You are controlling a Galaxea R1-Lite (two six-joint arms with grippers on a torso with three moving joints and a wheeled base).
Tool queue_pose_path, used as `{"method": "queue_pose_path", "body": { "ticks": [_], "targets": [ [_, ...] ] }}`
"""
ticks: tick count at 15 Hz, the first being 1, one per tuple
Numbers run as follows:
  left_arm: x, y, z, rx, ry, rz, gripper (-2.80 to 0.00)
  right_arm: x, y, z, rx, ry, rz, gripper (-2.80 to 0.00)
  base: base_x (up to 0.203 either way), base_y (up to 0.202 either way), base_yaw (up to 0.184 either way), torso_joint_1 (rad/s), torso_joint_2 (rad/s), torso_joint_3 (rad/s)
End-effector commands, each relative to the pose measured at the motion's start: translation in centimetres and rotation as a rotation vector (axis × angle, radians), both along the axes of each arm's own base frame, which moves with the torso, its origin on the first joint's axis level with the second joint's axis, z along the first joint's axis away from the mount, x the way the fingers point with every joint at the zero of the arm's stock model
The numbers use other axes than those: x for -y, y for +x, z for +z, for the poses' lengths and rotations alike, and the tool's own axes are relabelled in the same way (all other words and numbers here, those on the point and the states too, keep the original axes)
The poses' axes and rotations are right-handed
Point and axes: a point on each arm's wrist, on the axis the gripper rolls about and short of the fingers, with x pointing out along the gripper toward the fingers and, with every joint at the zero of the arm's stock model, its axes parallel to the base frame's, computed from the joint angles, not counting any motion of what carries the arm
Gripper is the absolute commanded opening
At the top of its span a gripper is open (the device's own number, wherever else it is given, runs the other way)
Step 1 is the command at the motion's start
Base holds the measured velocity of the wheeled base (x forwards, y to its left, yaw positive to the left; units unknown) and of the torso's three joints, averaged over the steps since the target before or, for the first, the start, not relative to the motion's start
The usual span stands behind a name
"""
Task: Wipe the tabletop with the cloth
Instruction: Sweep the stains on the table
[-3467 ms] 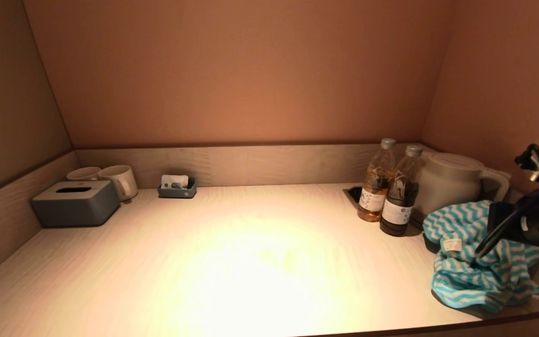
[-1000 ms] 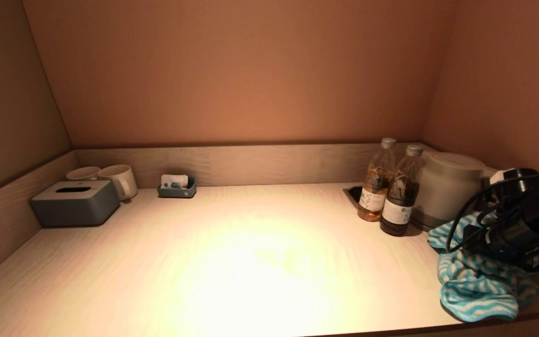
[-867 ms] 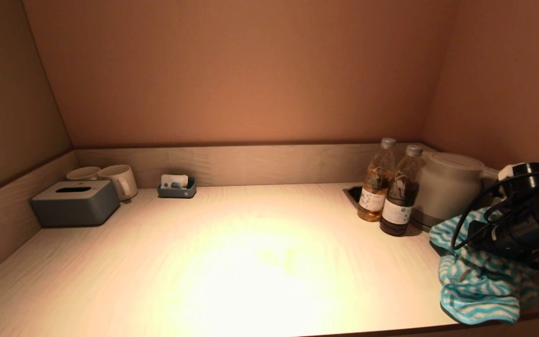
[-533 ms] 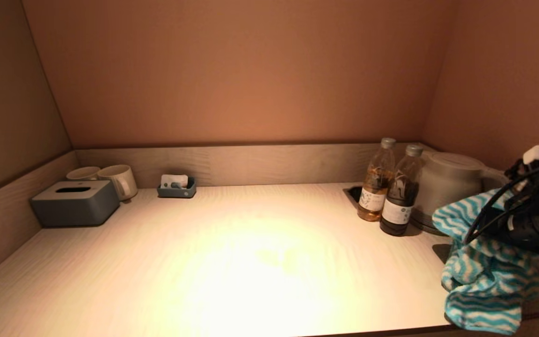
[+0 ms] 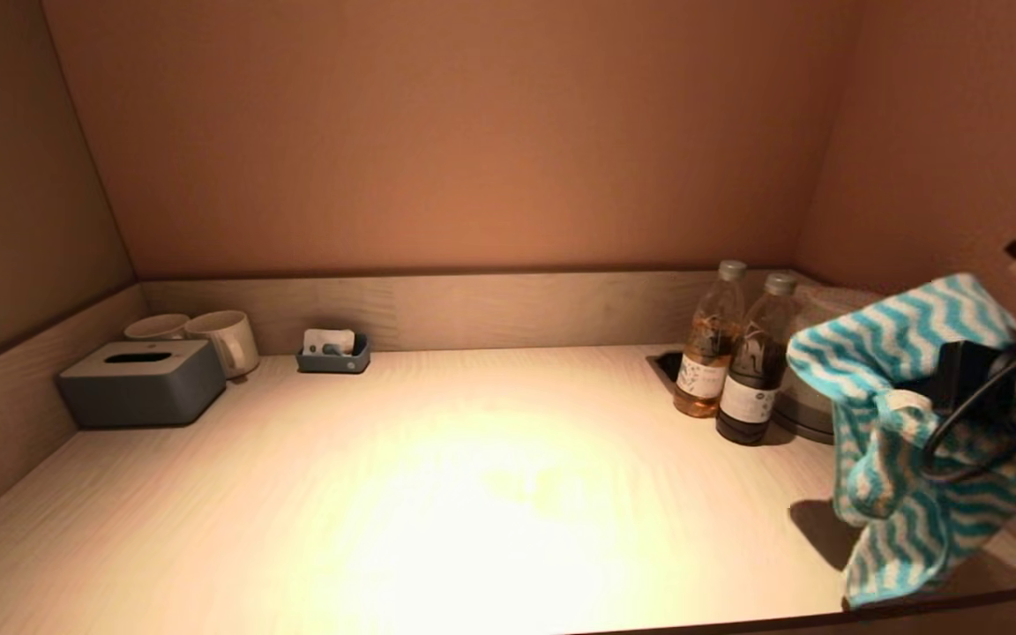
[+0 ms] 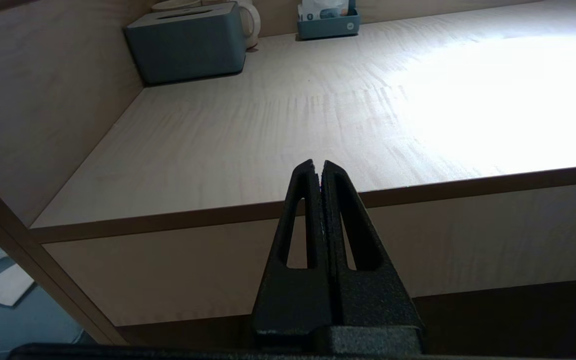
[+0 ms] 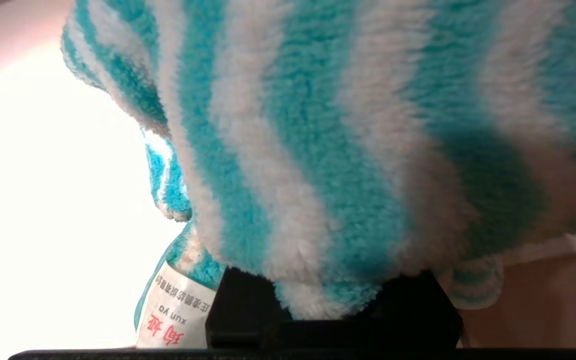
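While the right gripper (image 5: 958, 388) clenches it, the cloth (image 5: 900, 423) hangs lengthwise down toward the tabletop (image 5: 473, 476).

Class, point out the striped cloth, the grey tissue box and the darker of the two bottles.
cloth (image 5: 896, 353), head view, on its upper striped fold.
tissue box (image 5: 142, 392), head view, on its front face.
darker bottle (image 5: 750, 401), head view, on its label.
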Motion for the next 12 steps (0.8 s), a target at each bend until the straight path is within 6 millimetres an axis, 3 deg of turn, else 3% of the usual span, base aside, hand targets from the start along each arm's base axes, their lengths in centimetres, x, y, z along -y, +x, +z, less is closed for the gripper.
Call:
{"method": "queue_pose_path", "body": {
  "ticks": [1, 5, 12],
  "targets": [
    [0.0, 0.0, 0.0, 0.0, 0.001, 0.0, -2.8, -2.4, -3.0, 2.2, 0.117, 0.014, 0.162, -2.8, 0.0, 0.0, 0.0, 0.0, 0.0, 0.0],
    [0.0, 0.0, 0.0, 0.0, 0.001, 0.0, -2.8, -6.8, -2.7, 2.2, 0.103, 0.03, 0.42, -2.8, 0.0, 0.0, 0.0, 0.0, 0.0, 0.0],
    [0.0, 0.0, 0.0, 0.0, 0.001, 0.0, -2.8, -11.3, 2.0, 2.1, 0.046, -0.01, 0.506, -2.8, 0.0, 0.0, 0.0, 0.0, 0.0, 0.0]
  ]
}}
